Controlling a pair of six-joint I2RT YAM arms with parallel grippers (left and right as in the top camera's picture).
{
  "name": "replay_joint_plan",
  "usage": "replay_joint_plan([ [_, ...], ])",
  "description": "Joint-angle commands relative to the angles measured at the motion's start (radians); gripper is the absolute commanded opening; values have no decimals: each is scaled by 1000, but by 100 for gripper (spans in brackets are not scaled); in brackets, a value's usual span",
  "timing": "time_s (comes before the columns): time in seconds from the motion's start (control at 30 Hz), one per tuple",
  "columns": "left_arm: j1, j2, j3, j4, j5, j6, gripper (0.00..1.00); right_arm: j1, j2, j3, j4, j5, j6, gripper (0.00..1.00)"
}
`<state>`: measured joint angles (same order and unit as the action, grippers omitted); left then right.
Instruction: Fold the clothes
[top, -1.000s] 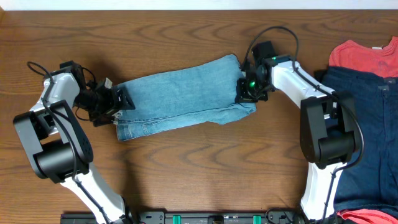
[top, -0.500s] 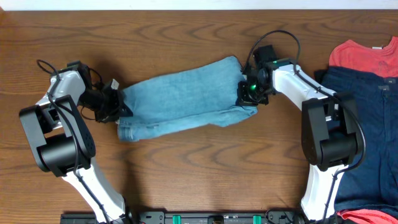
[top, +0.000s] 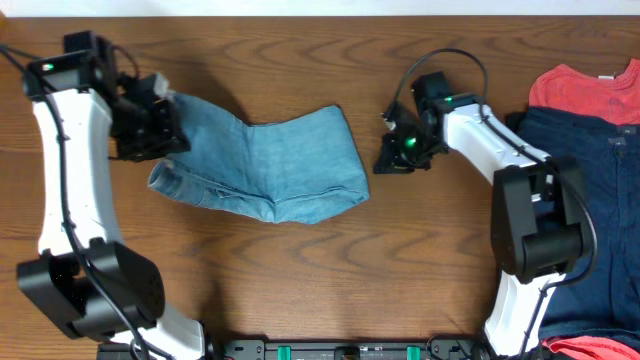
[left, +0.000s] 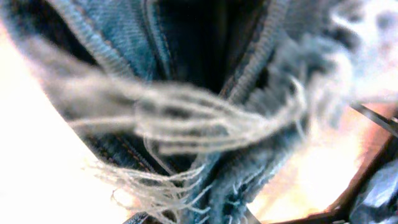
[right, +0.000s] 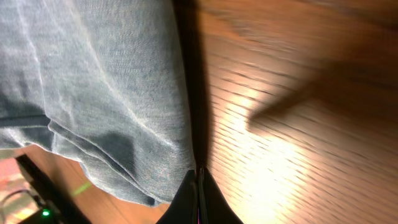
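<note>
The light blue jeans (top: 285, 165) lie folded across the middle of the table. Their left end is raised off the wood, and my left gripper (top: 163, 122) is shut on it. In the left wrist view the frayed hem of the jeans (left: 249, 93) fills the picture, right against the camera. My right gripper (top: 386, 164) is shut with nothing in it, just to the right of the jeans' right edge and apart from it. In the right wrist view its closed tips (right: 199, 177) point at bare wood, with the edge of the jeans (right: 106, 93) beside them.
A red shirt (top: 585, 88) and a dark blue garment (top: 600, 200) are piled at the right edge of the table. More red cloth (top: 590, 348) shows at the bottom right corner. The table's far edge (top: 320, 12) runs along the top.
The left gripper shut on the jeans' left end, then rose and moved back-left, dragging the jeans leftward. The jeans' right end slid away from the right gripper, which stays shut.
</note>
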<state>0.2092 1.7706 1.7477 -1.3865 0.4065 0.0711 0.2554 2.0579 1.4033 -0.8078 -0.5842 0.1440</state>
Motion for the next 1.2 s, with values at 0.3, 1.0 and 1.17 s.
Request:
replay_joint_plan([
  [0.3, -232, 21, -13, 58, -80, -179, 6, 185, -6, -13, 79, 221, 93, 1],
  [1.0, -444, 39, -69, 315, -109, -481, 7, 201, 192, -17, 58, 236, 174, 1],
  [1.17, -529, 106, -76, 387, -113, -539, 10, 199, 192, -17, 37, 234, 174, 1],
])
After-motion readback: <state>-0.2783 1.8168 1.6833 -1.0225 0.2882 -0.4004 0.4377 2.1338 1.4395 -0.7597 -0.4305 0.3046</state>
